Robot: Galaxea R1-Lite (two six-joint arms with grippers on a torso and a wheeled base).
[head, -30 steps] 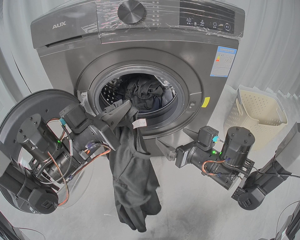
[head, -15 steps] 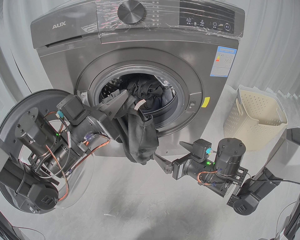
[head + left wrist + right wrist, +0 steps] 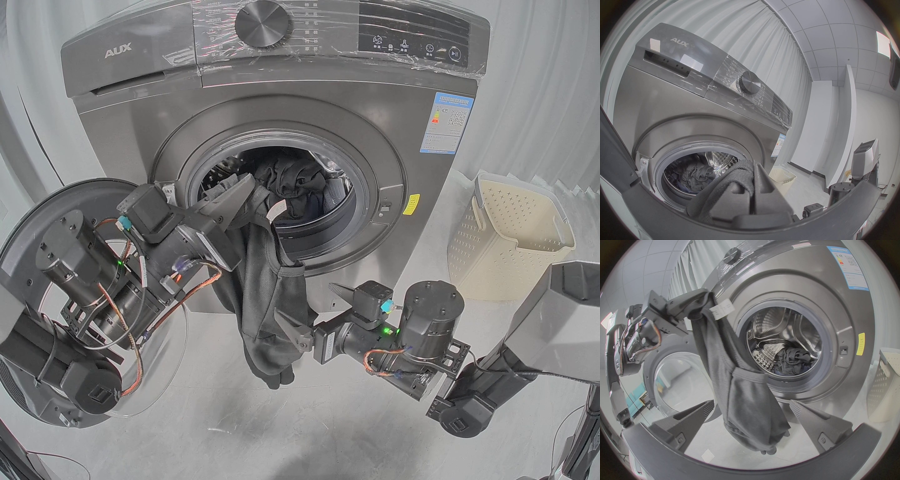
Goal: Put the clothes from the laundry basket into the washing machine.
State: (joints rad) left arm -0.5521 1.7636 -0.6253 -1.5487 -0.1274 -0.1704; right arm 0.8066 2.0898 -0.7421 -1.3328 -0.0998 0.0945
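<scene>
Your left claw point(image 3: 242, 186) clenched on dark garment point(image 3: 269, 294), at left lip of washing machine point(image 3: 400, 119) opening. Garment hangs down machine front (white tag point(image 3: 275, 209) near grip), lower end above floor point(image 3: 250, 425). Your right claw point(image 3: 310, 309) spread wide, fingers either side of garment's lower part. More dark clothes point(image 3: 290, 181) inside drum. Right of machine: laundry basket point(image 3: 522, 237).
</scene>
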